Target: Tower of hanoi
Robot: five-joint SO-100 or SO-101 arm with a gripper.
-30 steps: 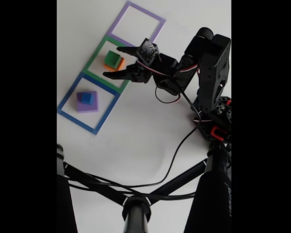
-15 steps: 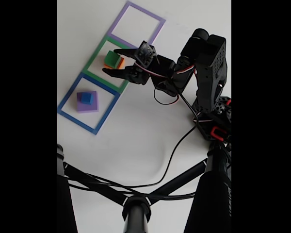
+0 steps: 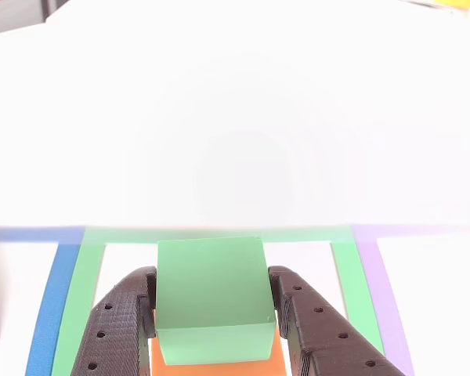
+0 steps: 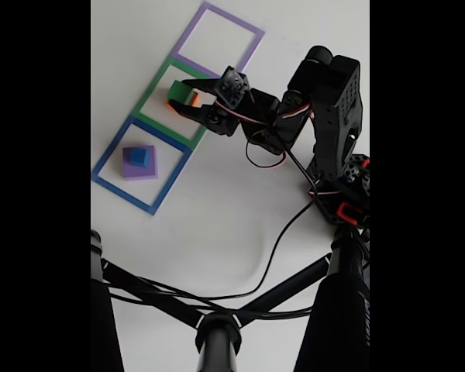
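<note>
In the fixed view, a green block [image 4: 177, 93] sits on an orange-yellow block [image 4: 193, 101] inside the green square outline [image 4: 149, 99]. My gripper [image 4: 180, 94] reaches in from the right, one finger on each side of the green block. In the other view both fingers [image 3: 124, 329] press against the sides of the green block [image 3: 211, 301], which rests on the orange-yellow block [image 3: 219, 366]. The gripper [image 3: 211, 274] is shut on it. A small blue cube [image 4: 139, 156] sits on the purple block [image 4: 142, 171] inside the blue outline [image 4: 108, 159].
The purple square outline [image 4: 217, 12] at the far end holds nothing. The arm's base [image 4: 342, 182] stands at the right, with a black cable [image 4: 279, 240] trailing across the white table. Black stand bars [image 4: 217, 329] cross the bottom of the fixed view.
The gripper stayed over the green outline and its fingers closed from wide open onto the sides of the green block. The blocks have not moved.
</note>
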